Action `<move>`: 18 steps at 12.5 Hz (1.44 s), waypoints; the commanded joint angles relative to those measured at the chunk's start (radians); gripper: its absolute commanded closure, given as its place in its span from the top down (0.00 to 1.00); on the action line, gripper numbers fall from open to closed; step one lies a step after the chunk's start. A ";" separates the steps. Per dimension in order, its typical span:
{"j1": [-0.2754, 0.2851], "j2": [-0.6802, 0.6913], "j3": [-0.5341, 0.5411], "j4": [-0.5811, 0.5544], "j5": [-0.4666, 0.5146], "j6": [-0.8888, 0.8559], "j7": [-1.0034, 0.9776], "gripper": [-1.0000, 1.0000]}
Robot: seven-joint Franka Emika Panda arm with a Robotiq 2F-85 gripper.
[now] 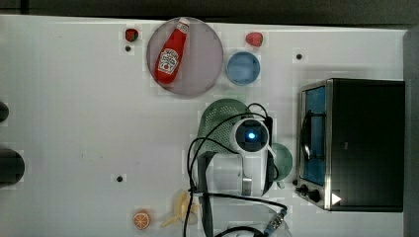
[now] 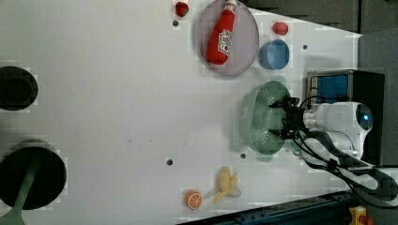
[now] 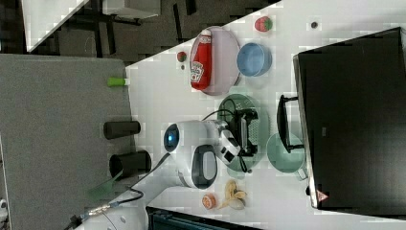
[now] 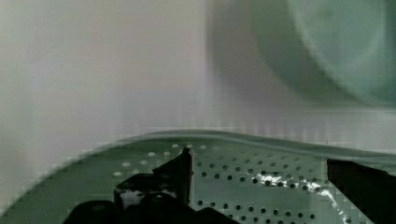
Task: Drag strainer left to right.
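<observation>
the strainer (image 2: 263, 119) sits on the white desk (image 2: 117, 93) toward the edge where the toaster oven (image 1: 363, 143) stands, between the grey-purple plate (image 1: 200, 69) carrying the ketchup bottle (image 1: 170, 52) and the small mint-green cup (image 3: 285, 153), which lies just beside it. the blue bowl (image 1: 243, 68) stands apart, nearer the plate

the gripper (image 2: 281, 121) is over the strainer's basin, on the side nearest the oven. in the wrist view its fingers (image 4: 180, 170) stand spread wide above the holed bottom, with nothing between them; the far rim crosses in front. claw fully open, holding nothing

judgement: the step in hand is either the approach for a hold or the release after a drag; the pictures do not settle which. the strainer already lies close to the oven side, so little room appears left along that direction

if a drag is still due, the next move calls for lowering the fingers astride or against the rim wall, closing or bracing, then pulling level along the desk, keeping clear of the cup and the oven door handle (image 3: 282, 122)
</observation>
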 commanded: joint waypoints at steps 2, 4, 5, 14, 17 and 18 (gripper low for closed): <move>0.003 -0.028 -0.002 0.022 0.020 0.010 -0.157 1.00; 0.003 -0.079 0.032 0.024 0.020 -0.041 -0.240 1.00; 0.003 -0.119 0.051 0.027 0.020 -0.093 -0.269 1.00; 0.003 -0.539 0.145 0.276 0.158 -0.838 -0.589 1.00; 0.003 -0.650 0.124 0.338 0.229 -0.995 -0.716 1.00; 0.003 -0.675 0.122 0.356 0.227 -1.041 -0.750 1.00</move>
